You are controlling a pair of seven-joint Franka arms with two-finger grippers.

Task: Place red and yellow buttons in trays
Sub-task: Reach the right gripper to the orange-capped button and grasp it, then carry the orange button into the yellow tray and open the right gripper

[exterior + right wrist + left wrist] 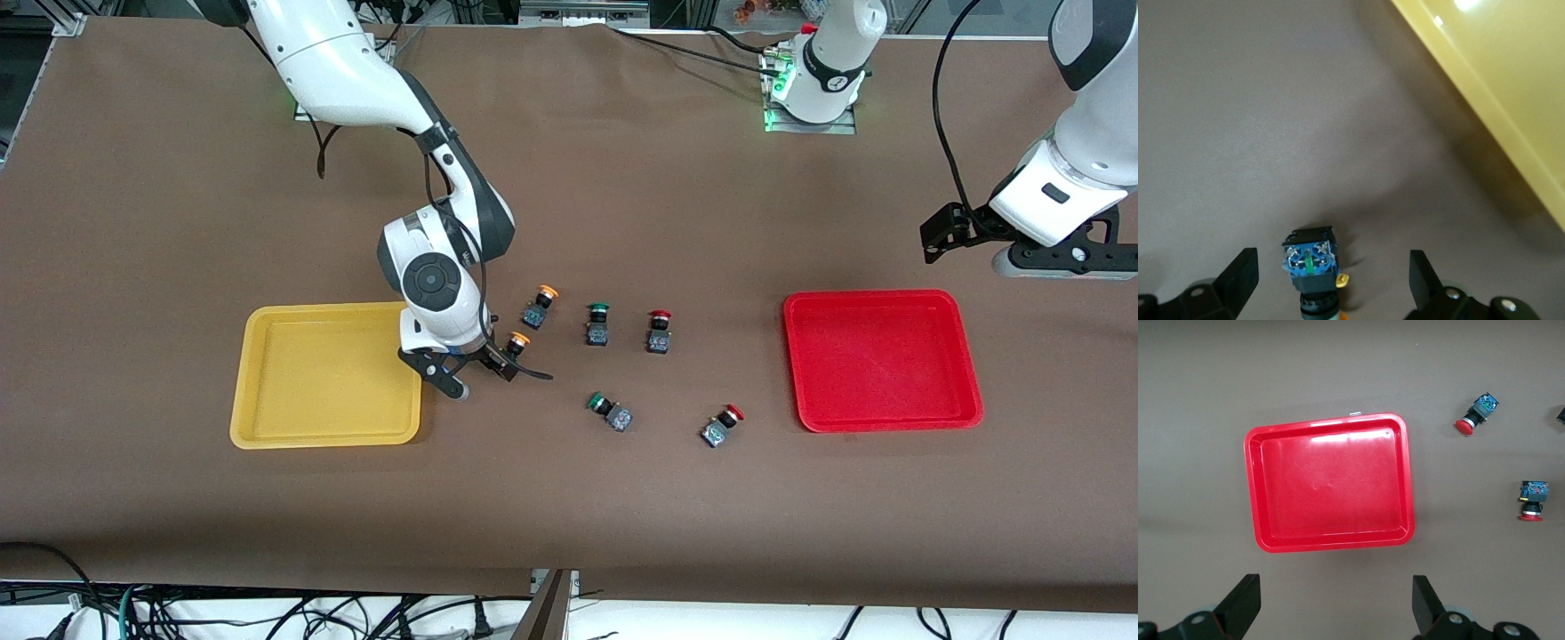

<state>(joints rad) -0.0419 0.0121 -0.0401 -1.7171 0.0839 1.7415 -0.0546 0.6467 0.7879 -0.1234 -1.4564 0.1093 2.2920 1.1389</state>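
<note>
Brown surface: your right hand, fingers spread, straddles one yellow-capped button beside the yellow tray. Left hand hangs released above the red tray. You count two yellow buttons, two red, two green.

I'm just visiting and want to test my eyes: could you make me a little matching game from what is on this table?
Things:
1. yellow tray
2. red tray
3. right gripper
4. left gripper

Places or states:
A. open, above the table beside the red tray
B. on the table at the left arm's side, holds nothing
C. open, around a yellow-capped button
D. on the table at the right arm's side, holds nothing

Pairs: 1-D, 2-B, 3-C, 4-A
</note>
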